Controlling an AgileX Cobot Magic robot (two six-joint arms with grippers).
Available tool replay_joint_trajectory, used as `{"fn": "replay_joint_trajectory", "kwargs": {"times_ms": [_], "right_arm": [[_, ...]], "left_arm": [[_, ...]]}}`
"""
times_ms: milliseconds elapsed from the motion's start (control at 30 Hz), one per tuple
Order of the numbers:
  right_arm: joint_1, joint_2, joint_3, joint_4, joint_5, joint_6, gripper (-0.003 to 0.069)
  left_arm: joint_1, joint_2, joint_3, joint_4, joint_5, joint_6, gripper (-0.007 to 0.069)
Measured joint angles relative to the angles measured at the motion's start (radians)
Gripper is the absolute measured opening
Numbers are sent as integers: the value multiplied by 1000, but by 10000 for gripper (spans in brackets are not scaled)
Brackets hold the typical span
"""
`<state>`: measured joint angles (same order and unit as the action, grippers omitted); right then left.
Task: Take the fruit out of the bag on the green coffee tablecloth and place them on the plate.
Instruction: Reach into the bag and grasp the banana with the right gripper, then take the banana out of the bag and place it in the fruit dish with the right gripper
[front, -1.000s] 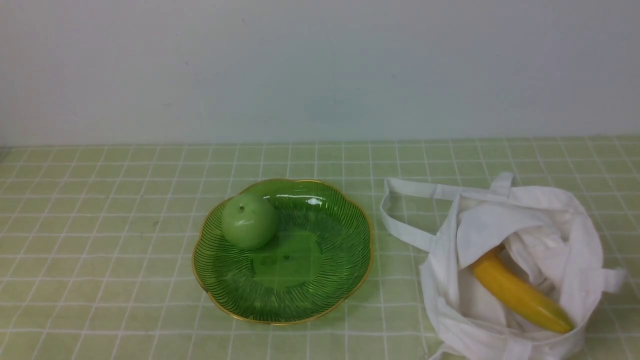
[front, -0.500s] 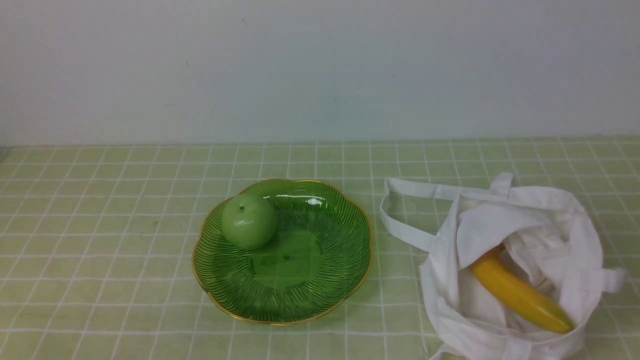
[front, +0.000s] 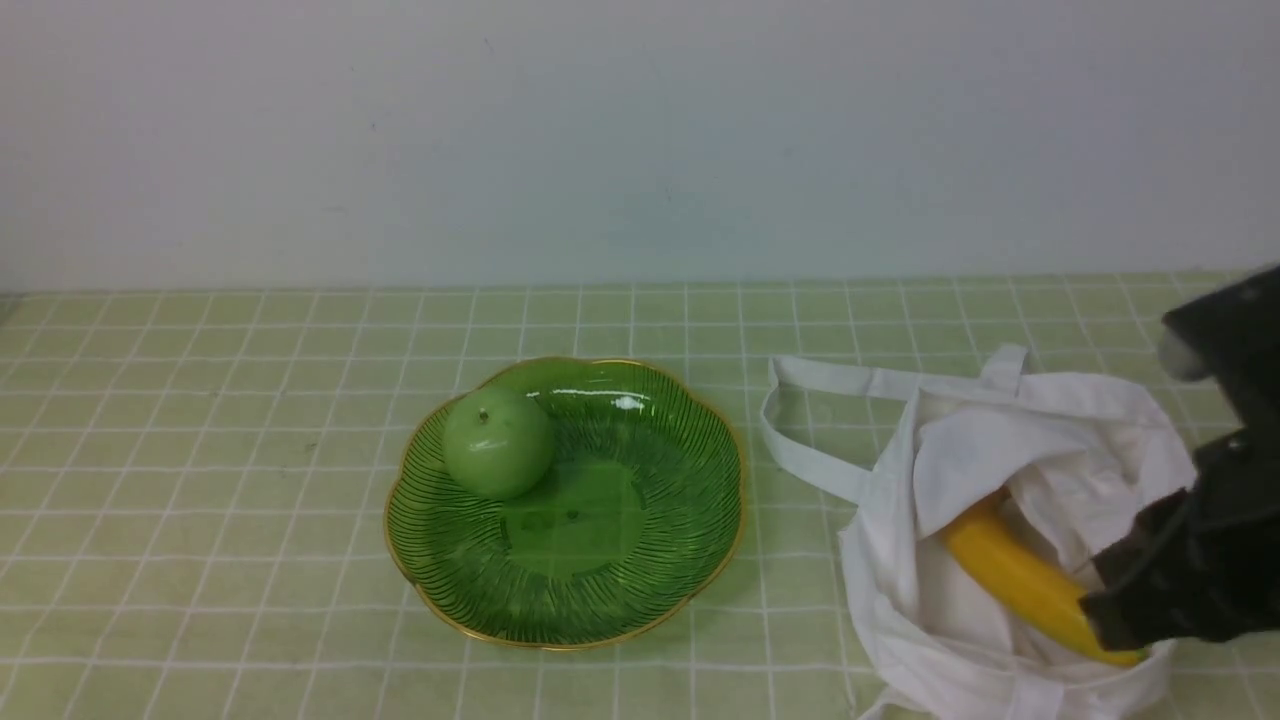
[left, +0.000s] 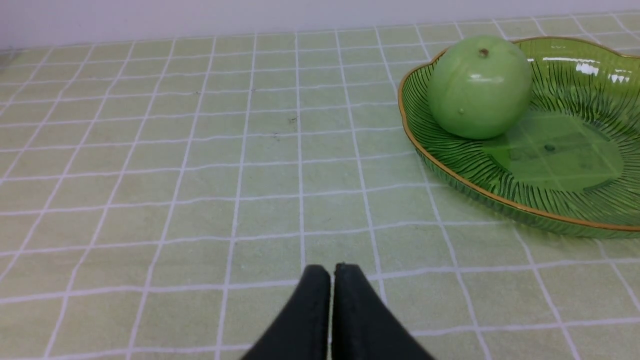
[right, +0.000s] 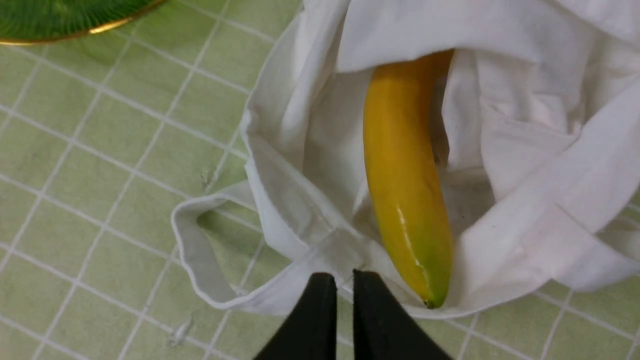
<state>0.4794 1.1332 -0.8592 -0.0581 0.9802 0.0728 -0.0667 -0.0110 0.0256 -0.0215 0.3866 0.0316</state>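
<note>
Your right gripper (right: 340, 276) has its jaws slightly apart, empty. The banana (right: 405, 200) lies in the bag (right: 525, 165) just beyond them, slightly aside, perhaps not touching. The left gripper (left: 332, 269) is closed.

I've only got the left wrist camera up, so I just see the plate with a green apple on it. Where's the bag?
Observer: The bag lies on the tablecloth to the right of the plate, not touching it.
Operator: Is any fruit left in it?
Observer: Yes, a banana lies in its open mouth, with the far end tucked under a fold of the cloth.
Operator: And the right arm?
Observer: The right hand is at the bag's near edge, beside the banana's greenish tip, slightly open and gripping nothing.
</note>
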Motion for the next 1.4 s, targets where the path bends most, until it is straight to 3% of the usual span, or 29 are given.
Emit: {"fn": "replay_joint_trajectory", "kwargs": {"times_ms": [67, 200, 367, 500, 700, 767, 800, 867, 1167, 1400], "right_arm": [[0, 37, 0, 0, -24, -4, 134], [0, 133, 0, -18, -102, -14, 293], [0, 273, -4, -126, -151, 29, 515], [0, 373, -7, -231, -164, 146, 590], [0, 450, -8, -275, -173, 232, 563], [0, 460, -8, -251, -173, 231, 487], [0, 460, -9, -228, -170, 230, 369], [0, 460, -9, -216, -165, 228, 308], [0, 378, -38, -110, -106, 198, 319], [0, 329, -159, -6, 27, 129, 319]], "left_arm": [[0, 0, 0, 0, 0, 0, -8], [0, 0, 0, 0, 0, 0, -8], [0, 0, 0, 0, 0, 0, -8], [0, 0, 0, 0, 0, 0, -8], [0, 0, 0, 0, 0, 0, -8], [0, 0, 0, 0, 0, 0, -8], [0, 0, 0, 0, 0, 0, -8], [0, 0, 0, 0, 0, 0, -8], [0, 0, 0, 0, 0, 0, -8], [0, 0, 0, 0, 0, 0, -8]]}}
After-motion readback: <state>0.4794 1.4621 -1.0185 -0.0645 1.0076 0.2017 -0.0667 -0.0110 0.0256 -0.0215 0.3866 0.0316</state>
